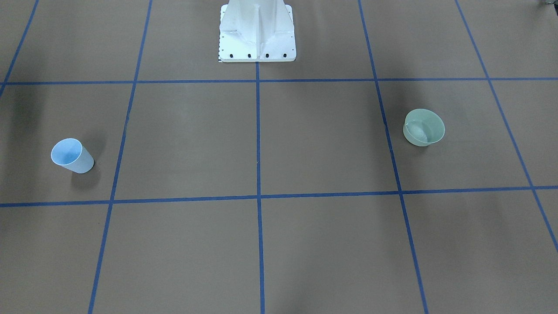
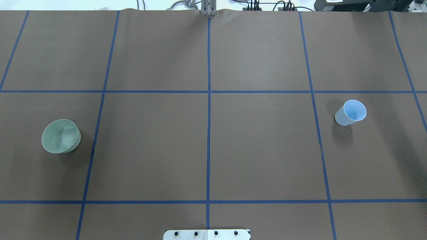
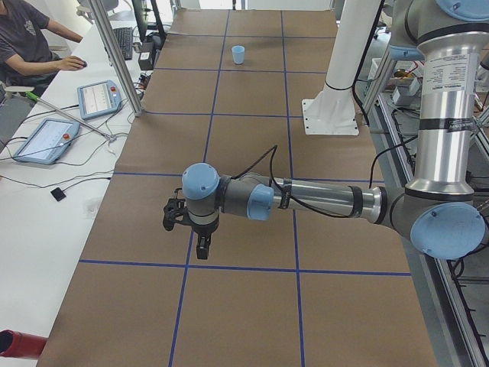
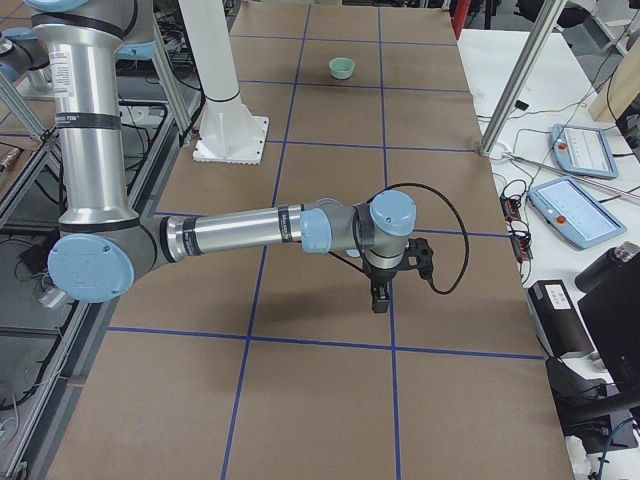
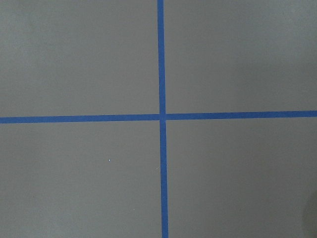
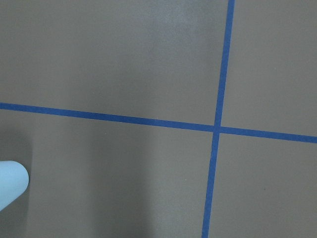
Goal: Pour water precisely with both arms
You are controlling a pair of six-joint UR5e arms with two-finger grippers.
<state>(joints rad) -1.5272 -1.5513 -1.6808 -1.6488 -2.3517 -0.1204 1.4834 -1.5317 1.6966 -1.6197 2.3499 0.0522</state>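
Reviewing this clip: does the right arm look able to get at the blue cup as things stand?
Probably yes. The blue cup stands upright and alone on the table, on the same side as the right arm, with nothing beside it to block an approach.

Two obstacles stand on the table (image 2: 267, 150) ahead of the pedestal base (image 2: 206, 234): a green bowl (image 2: 61, 136) far to its left and a blue cup (image 2: 350, 112) far to its right, well apart. Between them, straight ahead of the base, bare brown surface gives open passage. The left arm (image 3: 321, 200) and the right arm (image 4: 240, 232) hang above those sides.
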